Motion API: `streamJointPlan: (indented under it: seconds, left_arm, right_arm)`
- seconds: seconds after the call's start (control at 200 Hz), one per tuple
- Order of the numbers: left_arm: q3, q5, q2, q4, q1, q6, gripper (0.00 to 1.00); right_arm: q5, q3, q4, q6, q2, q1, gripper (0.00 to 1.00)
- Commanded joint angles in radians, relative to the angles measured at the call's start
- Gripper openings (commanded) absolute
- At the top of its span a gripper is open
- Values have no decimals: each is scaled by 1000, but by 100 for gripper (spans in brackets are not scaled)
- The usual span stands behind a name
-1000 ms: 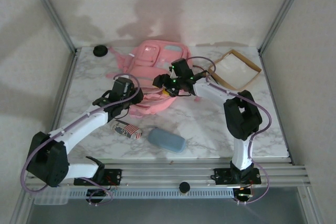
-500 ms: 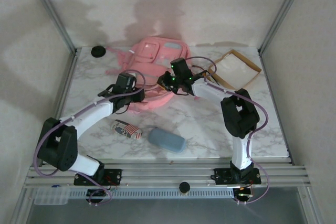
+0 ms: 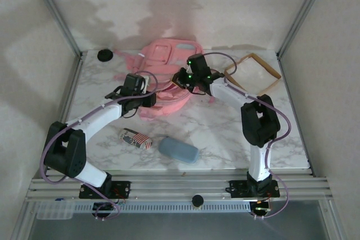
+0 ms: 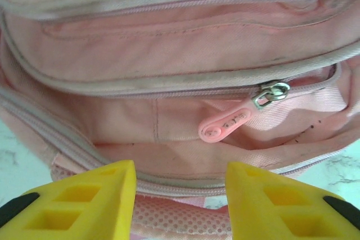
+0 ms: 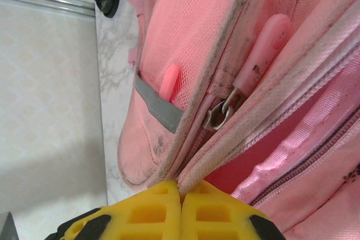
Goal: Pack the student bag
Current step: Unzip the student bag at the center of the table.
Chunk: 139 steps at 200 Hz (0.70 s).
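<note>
Bag (image 3: 169,54) lies toward 12 o'clock on the table (image 3: 225,133). At its 8 o'clock edge the left claw (image 4: 180,167) has jaws apart around mesh; we cannot tell if it grips. Farther, at 3 o'clock, the right claw (image 5: 180,186) is clenched on the bag's rim.

Left arm: extends from its base forward and inward toward the table's middle, wrist leading. Left gripper (image 4: 180,198): jaws stand partly apart, yellow fingers (image 4: 90,203) level with each other.

Right arm: runs forward from its base to the elbow, then the forearm angles leftward. Right gripper (image 5: 180,212): closed tight, fingertips pinched together on a seam edge of the student bag (image 5: 185,49).

The two grippers sit near each other.
</note>
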Motion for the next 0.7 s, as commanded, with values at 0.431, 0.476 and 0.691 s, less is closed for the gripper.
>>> streamJointPlan:
  seconds: [0.431, 0.476, 0.691]
  left_arm:
    - [36, 176, 80, 91, -31, 162, 43]
    - [42, 147, 89, 95, -30, 157, 42]
    - [94, 102, 140, 116, -31, 127, 42]
  right_arm:
    - [-5, 78, 36, -55, -50, -72, 0]
    - [-7, 80, 35, -56, -50, -72, 0]
    - [-12, 74, 45, -51, -48, -72, 0]
